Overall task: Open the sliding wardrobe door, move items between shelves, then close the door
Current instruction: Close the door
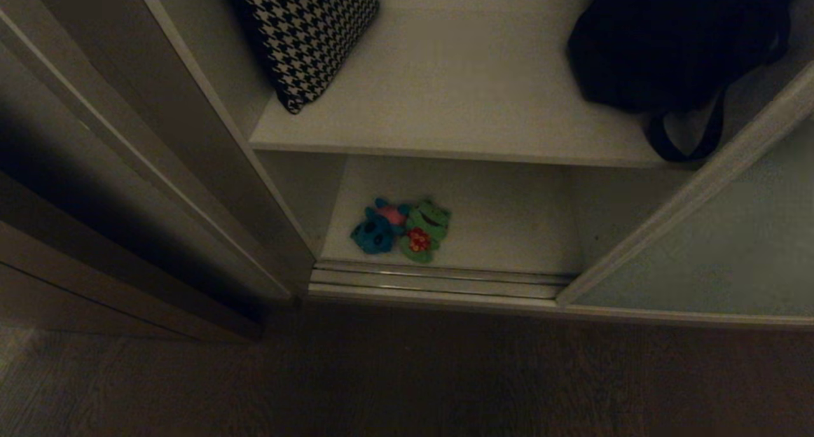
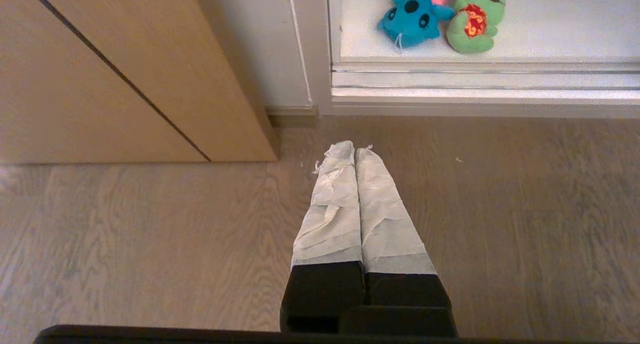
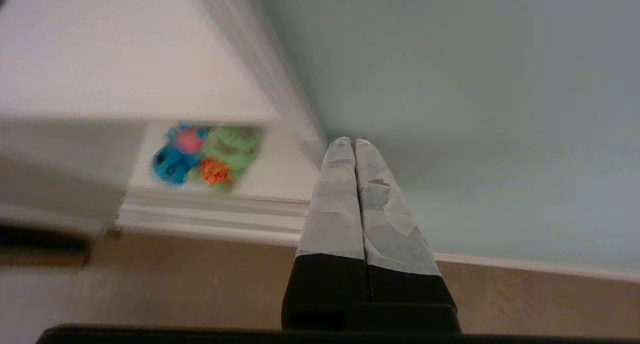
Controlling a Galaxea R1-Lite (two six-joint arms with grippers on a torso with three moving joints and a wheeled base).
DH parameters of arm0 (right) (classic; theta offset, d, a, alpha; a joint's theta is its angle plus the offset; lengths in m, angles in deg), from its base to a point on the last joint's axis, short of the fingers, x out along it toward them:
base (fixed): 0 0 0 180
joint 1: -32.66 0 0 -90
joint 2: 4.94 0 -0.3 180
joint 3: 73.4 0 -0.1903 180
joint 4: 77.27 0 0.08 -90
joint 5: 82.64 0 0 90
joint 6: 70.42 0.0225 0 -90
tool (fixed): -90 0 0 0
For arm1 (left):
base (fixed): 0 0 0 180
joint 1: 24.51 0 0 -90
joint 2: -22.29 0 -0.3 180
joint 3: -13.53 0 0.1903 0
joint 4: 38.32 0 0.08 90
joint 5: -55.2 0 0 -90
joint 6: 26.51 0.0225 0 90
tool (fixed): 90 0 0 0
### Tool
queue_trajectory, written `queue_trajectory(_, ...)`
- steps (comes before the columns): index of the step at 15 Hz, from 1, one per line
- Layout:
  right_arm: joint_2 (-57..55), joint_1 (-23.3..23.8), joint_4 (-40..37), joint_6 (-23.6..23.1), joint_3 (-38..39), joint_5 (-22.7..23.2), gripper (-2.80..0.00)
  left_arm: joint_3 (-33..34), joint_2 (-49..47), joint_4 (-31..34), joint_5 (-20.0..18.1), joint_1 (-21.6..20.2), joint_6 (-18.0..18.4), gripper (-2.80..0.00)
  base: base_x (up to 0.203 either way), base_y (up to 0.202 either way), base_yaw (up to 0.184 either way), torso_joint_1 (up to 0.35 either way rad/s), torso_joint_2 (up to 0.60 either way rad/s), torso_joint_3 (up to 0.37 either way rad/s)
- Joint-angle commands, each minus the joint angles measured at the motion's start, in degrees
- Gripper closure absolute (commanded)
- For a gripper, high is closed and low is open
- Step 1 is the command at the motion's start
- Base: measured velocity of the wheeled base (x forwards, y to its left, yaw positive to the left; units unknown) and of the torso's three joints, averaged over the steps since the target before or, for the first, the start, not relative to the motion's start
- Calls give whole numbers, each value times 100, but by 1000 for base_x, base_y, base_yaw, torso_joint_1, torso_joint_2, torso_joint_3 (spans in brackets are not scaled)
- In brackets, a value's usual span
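Observation:
The sliding wardrobe door point(image 1: 718, 246), a pale grey-green panel with a light frame edge, stands at the right and leaves the wardrobe open. The two items lie side by side on the lower shelf point(image 1: 509, 221): a teal plush point(image 1: 374, 232) and a green frog plush point(image 1: 425, 228). The upper shelf point(image 1: 458, 100) is a step higher. My right gripper point(image 3: 348, 141) is shut, empty, its tips close to the door point(image 3: 450, 83) by its frame edge. My left gripper point(image 2: 354, 146) is shut and empty over the floor, short of the plush toys point(image 2: 412, 16). Neither gripper shows in the head view.
A black-and-white houndstooth cushion point(image 1: 305, 30) leans at the upper shelf's left and a big black bag point(image 1: 674, 36) sits at its right. A ribbed silvery floor track point(image 1: 439, 278) runs along the wardrobe's front. Light brown panelling point(image 1: 95, 201) stands at the left, above wooden floor point(image 1: 407, 373).

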Motion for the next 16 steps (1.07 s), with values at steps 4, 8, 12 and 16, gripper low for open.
queue_trajectory(4,94,-1609,-90,-127,168,48,0,0,-9,-1,-1,-2,2,0,0,0,0,0,0,0)
queue_trajectory(8,254,-2373,-199,-647,232,41,0,0,0,-1,-1,-2,2,0,0,0,0,0,0,0)
queue_trajectory(12,1008,-2437,-171,-1424,548,-244,0,0,-8,-1,-1,-2,2,0,0,0,0,0,0,0)
queue_trajectory(16,1113,-2510,642,-2692,696,-319,0,0,-9,-1,-1,-2,2,0,0,0,0,0,0,0)
